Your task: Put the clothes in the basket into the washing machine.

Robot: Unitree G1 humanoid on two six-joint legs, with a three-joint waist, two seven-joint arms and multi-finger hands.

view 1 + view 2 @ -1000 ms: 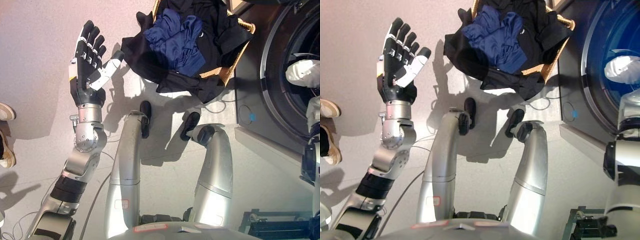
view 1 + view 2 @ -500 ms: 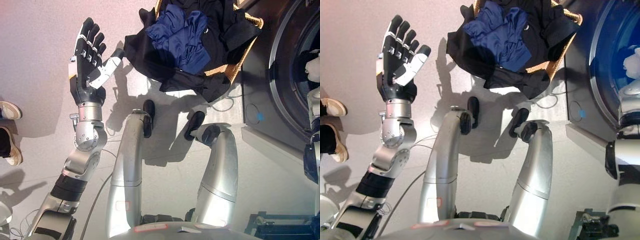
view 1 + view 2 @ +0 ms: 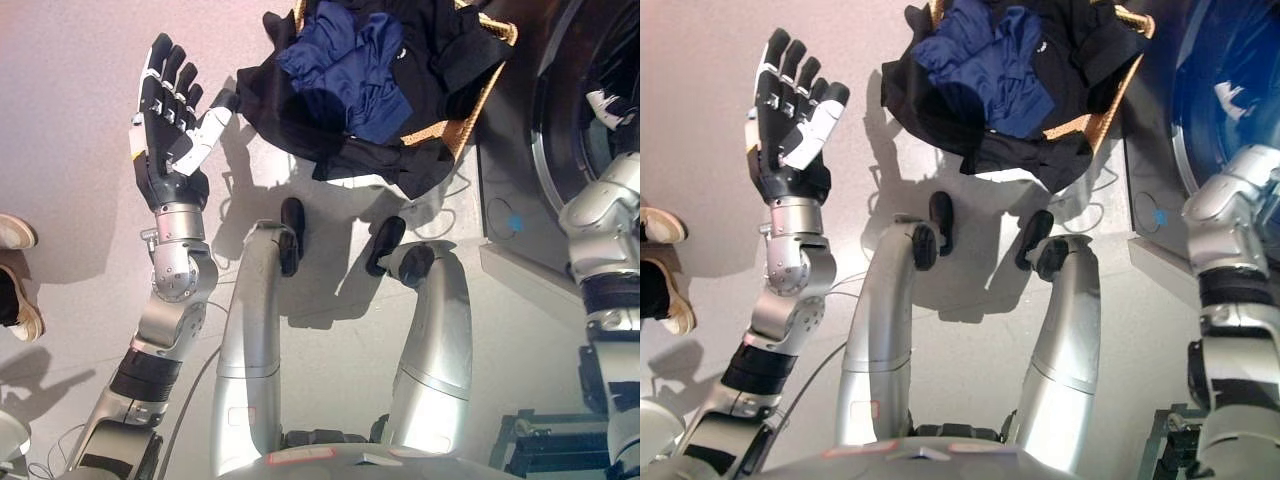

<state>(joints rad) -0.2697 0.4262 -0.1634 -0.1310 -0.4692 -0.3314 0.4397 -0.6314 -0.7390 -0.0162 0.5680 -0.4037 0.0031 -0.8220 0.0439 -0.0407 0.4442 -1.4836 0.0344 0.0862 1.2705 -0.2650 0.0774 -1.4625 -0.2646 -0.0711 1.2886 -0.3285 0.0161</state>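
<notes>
A wicker basket (image 3: 458,128) stands on the floor at the top of the view. Blue clothes (image 3: 350,65) lie on top of black clothes (image 3: 290,115) that spill over its near rim. My left hand (image 3: 170,120) is raised to the left of the basket, palm showing, open and holding nothing. On the right is the washing machine (image 3: 505,180) with its round opening (image 3: 575,120). My right arm reaches up into that opening. Only a small white-tipped part of the right hand (image 3: 608,103) shows inside the dark drum, so its fingers cannot be made out.
A person's shoes (image 3: 15,235) show at the left edge, close to my left arm. A dark metal frame (image 3: 555,450) sits on the floor at the lower right. The basket stands close against the machine's front.
My right forearm has swung to the left. The left hand stays raised and open. The clothes in the basket lie as before; the view has shifted slightly.
</notes>
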